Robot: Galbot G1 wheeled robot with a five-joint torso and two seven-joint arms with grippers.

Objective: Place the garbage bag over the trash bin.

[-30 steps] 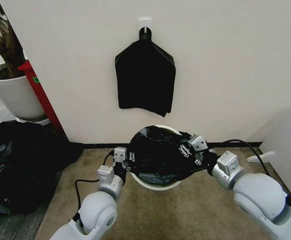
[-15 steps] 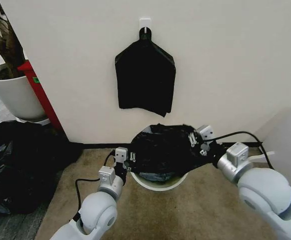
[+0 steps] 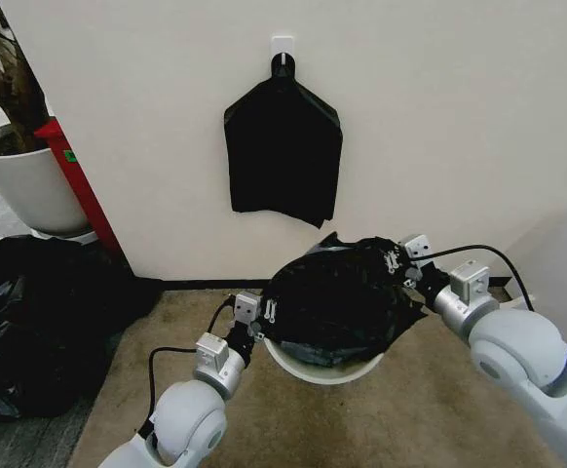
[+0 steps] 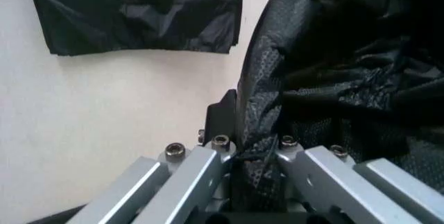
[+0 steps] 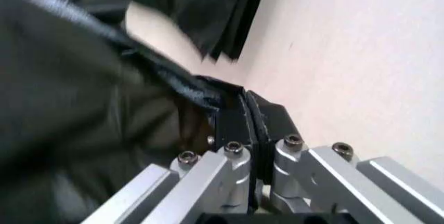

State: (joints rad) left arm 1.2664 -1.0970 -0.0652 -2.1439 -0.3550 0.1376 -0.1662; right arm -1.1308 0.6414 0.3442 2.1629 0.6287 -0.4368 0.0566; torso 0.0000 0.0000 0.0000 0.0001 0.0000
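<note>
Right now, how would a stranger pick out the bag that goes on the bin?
Below the flat black sheet on its white wall hook stands a small round white plastic bucket. The thin crinkled black plastic bag is stretched above it, pinched by the left gripper and right gripper, unlike the floor heap of bulging black bags.

The wall (image 3: 439, 117) stands close behind the trash bin (image 3: 327, 369); a heap of black bags (image 3: 30, 322) blocks the left side, while bare carpet (image 3: 391, 419) in front gives room

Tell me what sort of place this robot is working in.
Probably an office or lobby corner, indoors: a plain white wall with a dark baseboard, a large white plant pot and a heap of full black bags on the floor. Nothing marks it more exactly.
</note>
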